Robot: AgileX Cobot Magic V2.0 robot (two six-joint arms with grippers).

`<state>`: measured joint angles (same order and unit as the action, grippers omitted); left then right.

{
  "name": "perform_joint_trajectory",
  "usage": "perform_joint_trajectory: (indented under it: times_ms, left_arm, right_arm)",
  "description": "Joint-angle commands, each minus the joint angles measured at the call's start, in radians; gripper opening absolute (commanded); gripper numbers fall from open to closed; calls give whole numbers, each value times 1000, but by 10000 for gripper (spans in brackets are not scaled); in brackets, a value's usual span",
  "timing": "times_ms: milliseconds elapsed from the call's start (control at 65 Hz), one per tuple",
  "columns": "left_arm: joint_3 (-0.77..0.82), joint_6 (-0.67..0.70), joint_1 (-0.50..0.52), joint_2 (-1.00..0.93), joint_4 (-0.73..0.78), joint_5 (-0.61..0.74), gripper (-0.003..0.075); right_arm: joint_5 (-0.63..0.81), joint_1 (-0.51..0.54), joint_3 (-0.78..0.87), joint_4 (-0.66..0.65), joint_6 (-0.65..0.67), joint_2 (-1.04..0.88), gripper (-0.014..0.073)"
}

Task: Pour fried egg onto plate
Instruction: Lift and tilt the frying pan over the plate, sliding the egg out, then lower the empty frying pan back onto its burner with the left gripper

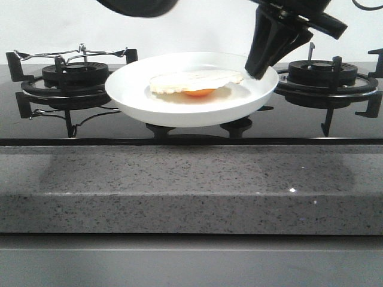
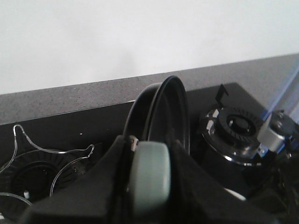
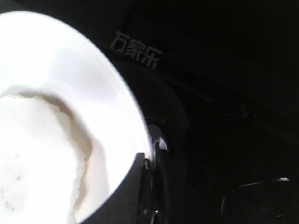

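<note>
The white plate (image 1: 137, 89) is held a little above the black hob between the two burners. The fried egg (image 1: 194, 82) lies on it, mostly white with orange yolk showing at its front edge. My right gripper (image 1: 258, 70) is shut on the plate's right rim; the right wrist view shows the plate (image 3: 100, 79), the egg (image 3: 32, 158) and the gripper (image 3: 150, 161). My left gripper (image 2: 149, 186) is shut on the grey-green handle (image 2: 150, 175) of the black frying pan (image 2: 166, 112), which is tilted on edge. The pan's underside (image 1: 140, 6) shows at the top of the front view.
A left burner with wire pan supports (image 1: 75, 69) and a right burner (image 1: 326, 75) flank the plate. The right burner also shows in the left wrist view (image 2: 238, 128). A grey speckled stone counter edge (image 1: 191, 185) runs along the front of the hob.
</note>
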<state>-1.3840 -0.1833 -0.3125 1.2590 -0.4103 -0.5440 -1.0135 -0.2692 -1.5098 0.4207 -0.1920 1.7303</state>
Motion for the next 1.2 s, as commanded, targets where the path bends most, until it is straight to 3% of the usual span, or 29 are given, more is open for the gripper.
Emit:
perform_joint_trajectory:
  times_ms: [0,246,338,461,584,815,1184]
  left_arm:
    - [-17,-15,86,-13,-165,69,-18]
    - [-17,-357,343,121,-827,-224,-18]
    - [-17,-386,436,193,-1047,-336,-18]
    - [-17,-386,518,292,-1219,-441,-18]
    - [-17,-384,575,373,-1289,-505,-19]
    - [-17,-380,628,459,-1309,-501,-19]
    - [-17,-362,659,477,-1181,-429,-19]
  right_arm:
    - [29,2,-27,41,-7,-56,-67]
    - [29,2,-27,41,-7,-56,-67]
    - [29,2,-27,41,-7,-56,-67]
    - [29,2,-27,41,-7,-56,-67]
    - [29,2,-27,41,-7,-56,-67]
    - [29,2,-27,41,-7,-56,-67]
    - [29,2,-27,41,-7,-56,-67]
